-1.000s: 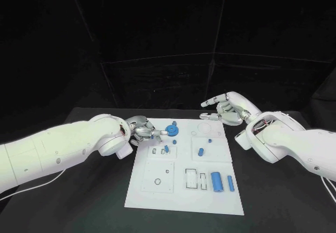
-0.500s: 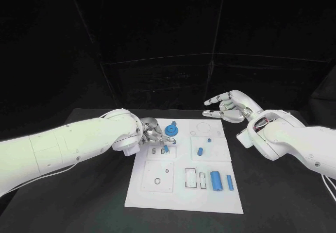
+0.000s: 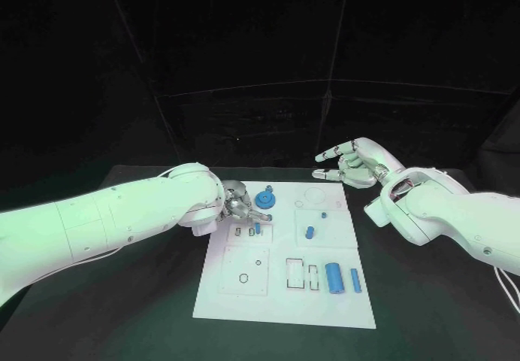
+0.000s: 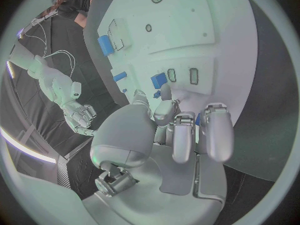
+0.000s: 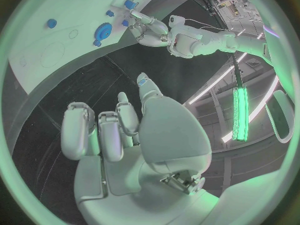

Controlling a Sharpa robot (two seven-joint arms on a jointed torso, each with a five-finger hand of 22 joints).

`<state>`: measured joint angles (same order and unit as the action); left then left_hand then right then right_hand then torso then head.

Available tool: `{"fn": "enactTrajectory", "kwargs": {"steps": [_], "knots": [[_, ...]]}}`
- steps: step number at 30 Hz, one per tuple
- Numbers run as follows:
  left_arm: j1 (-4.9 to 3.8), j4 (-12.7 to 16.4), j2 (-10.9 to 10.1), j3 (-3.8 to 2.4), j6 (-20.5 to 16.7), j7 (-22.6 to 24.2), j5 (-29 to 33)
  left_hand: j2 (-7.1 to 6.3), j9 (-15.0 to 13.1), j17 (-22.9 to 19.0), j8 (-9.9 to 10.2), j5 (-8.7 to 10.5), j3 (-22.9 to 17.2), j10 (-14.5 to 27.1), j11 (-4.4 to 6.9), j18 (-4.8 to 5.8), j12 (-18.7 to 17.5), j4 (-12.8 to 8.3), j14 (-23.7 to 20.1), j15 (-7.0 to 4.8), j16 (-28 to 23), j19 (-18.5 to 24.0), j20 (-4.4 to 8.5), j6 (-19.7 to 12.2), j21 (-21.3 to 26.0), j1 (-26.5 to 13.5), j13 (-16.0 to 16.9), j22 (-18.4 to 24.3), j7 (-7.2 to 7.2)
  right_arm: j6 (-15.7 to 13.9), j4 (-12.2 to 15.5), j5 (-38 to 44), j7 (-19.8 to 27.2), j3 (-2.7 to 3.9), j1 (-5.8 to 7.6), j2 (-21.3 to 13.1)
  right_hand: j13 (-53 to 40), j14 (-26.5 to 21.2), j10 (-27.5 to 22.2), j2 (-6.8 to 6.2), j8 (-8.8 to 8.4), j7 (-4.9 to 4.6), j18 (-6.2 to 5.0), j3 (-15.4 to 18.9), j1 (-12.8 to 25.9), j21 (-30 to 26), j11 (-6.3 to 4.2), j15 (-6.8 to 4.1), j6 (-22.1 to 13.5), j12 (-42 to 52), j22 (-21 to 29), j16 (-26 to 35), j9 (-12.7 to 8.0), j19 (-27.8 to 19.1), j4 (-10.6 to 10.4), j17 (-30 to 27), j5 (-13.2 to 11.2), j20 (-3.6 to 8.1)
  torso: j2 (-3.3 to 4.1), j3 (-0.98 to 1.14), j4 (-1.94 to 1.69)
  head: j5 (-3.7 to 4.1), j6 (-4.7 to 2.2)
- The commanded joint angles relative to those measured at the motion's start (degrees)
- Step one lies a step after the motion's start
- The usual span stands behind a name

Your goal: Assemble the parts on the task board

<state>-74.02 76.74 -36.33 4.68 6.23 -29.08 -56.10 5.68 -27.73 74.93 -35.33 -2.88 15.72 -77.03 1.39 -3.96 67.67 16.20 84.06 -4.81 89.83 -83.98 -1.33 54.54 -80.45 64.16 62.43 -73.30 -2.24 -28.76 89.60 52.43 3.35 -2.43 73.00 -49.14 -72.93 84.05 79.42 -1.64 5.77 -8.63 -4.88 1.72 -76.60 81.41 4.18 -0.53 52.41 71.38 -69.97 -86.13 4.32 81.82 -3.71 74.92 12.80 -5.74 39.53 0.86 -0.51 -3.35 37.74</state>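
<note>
Your left hand (image 3: 240, 204) sits over the board's (image 3: 244, 297) far left corner, fingers curled down toward the surface. In its wrist view the fingertips (image 4: 164, 91) reach down beside a small blue peg (image 4: 159, 78) and two rectangular slots (image 4: 182, 75). You cannot tell from either view whether the fingers actually grip a part or only touch the board.

Just right of that hand, a blue gear (image 3: 264, 201) stands on the board near its far edge; the right wrist view shows it too (image 5: 103, 31). Nearer you from the gear, a small blue peg (image 3: 258, 231) stands by the slots. Right of the gear there is a faint round outline (image 3: 315, 198) in the board.

Further right, in the middle strip, a tiny blue stud (image 3: 323, 217) sits near a short blue block (image 3: 309, 232). Toward the near right part of the board, two blue cylinders lie side by side: a thick one (image 3: 335, 279) and a thin one (image 3: 355, 280), just right of an outlined rectangular recess (image 3: 296, 274). A small oval hole (image 3: 244, 279) lies in the near left panel.

Your right hand (image 3: 355, 165) hangs above the table (image 3: 433, 316) past the board's far right corner, well apart from every part. Its fingers are spread and hold nothing; the wrist view shows them loosely bent and empty (image 5: 119, 130).
</note>
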Motion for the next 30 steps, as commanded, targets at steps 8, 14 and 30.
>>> {"fn": "enactTrajectory", "kwargs": {"steps": [8,14,30], "knots": [[-0.29,0.05,-0.05,0.08,3.1,-0.72,-1.06,0.75,-0.92,15.07,-1.08,0.15,0.49,-0.37,0.44,0.6,0.5,-0.02,5.94,-0.46,0.17,-0.08,0.36,-0.61,-0.5,0.39,0.31,-0.28,0.01,0.34,-0.21,-0.25,-0.55,0.02,0.14,0.25,0.05,3.89,-0.01,0.1,0.25,-0.16,0.93,0.27,-0.6,-0.12,-0.56,-0.25,0.39,-0.11,0.07,0.28,-0.03,-0.11,0.14,5.02,0.28,0.49,0.01,-0.08,-0.03,0.12,0.49],[-0.35,-0.07,0.42,0.08,3.1,-0.71,-1.07,0.78,-1.27,15.07,-1.43,0.15,0.63,-0.42,0.49,0.6,0.54,-0.05,5.94,-0.5,0.17,-0.08,0.39,-0.7,-0.52,0.49,0.34,-0.32,0.07,0.4,-0.36,-0.25,-0.57,0.02,0.14,0.44,0.03,3.89,0.01,0.14,0.27,-0.14,0.93,0.31,-0.59,-0.12,-0.56,-0.26,0.43,-0.08,0.06,0.28,-0.04,-0.11,0.14,5.04,0.46,0.5,0.05,-0.09,-0.1,0.13,0.64],[-0.52,-1.78,2.11,0.12,5.74,-0.9,-1.34,1.78,-3.37,15.07,-3.04,0.09,-1.12,-0.43,0.52,0.64,0.59,-2.61,5.94,-0.55,0.17,-0.09,0.45,-2.22,-0.66,4.74,0.3,-0.67,0.08,1.0,-0.88,-0.25,-0.95,0.02,0.14,0.86,0.1,3.88,-0.02,0.22,0.29,-0.13,0.92,0.35,-0.58,-0.14,-0.58,-0.28,0.47,-0.15,0.1,0.31,-0.04,-0.12,0.14,4.97,0.67,0.52,0.09,-0.05,-0.02,0.03,1.12]]}}
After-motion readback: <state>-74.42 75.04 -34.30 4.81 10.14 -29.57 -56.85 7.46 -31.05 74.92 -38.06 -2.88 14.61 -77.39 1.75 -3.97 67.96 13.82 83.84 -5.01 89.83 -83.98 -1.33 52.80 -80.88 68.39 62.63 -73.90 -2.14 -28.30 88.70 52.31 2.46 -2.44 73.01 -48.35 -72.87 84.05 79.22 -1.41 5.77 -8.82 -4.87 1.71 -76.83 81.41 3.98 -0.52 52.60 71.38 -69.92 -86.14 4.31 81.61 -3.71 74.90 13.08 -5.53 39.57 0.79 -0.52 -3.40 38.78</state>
